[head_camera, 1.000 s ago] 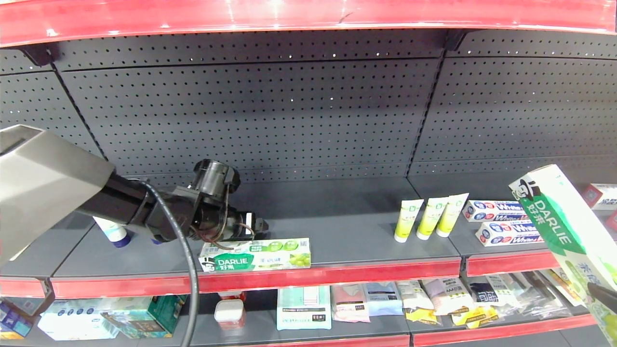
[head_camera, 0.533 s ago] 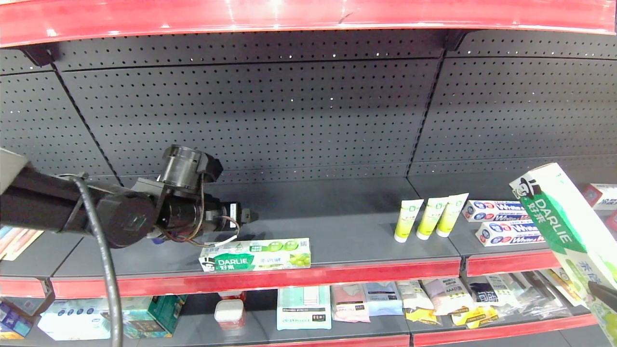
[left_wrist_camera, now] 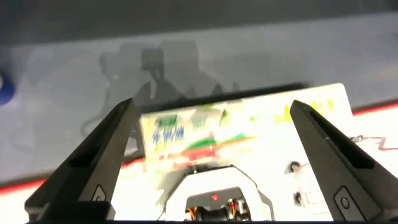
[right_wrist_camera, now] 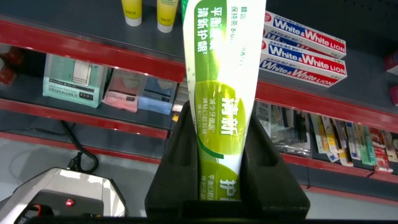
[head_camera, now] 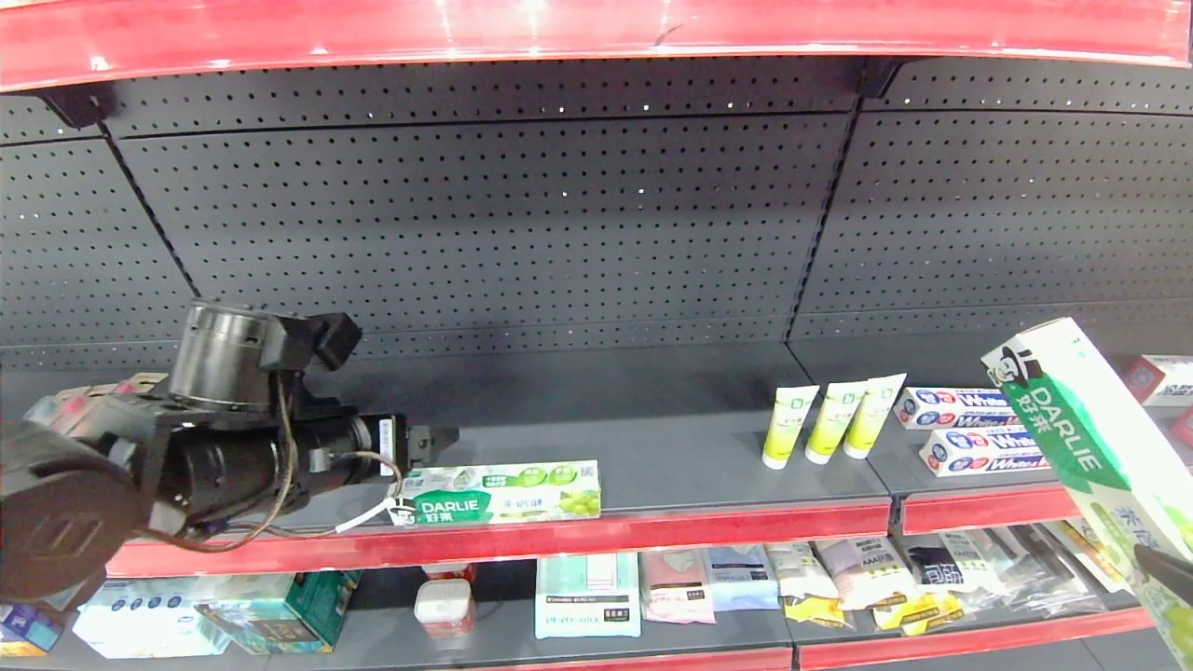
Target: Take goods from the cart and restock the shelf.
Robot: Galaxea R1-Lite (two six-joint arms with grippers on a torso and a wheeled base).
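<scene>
Black left gripper (head_camera: pixel 440 436) farther from shelved toothpaste box (head_camera: pixel 494 491)

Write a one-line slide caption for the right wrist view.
Right gripper shut on a green toothpaste box, held before a red-edged shelf with yellow tubes and white-and-blue boxes.

dark grey pegboard wall (head_camera: pixel 522 224) at the back, glare streaking the red top strip (head_camera: pixel 596 28), grey shelf (head_camera: pixel 652 410) with red edging, pale floor (right_wrist_camera: pixel 37 155) below.

Left gripper (head_camera: pixel 443 436) withdrew leftward from toothpaste box (head_camera: pixel 494 491)
</scene>
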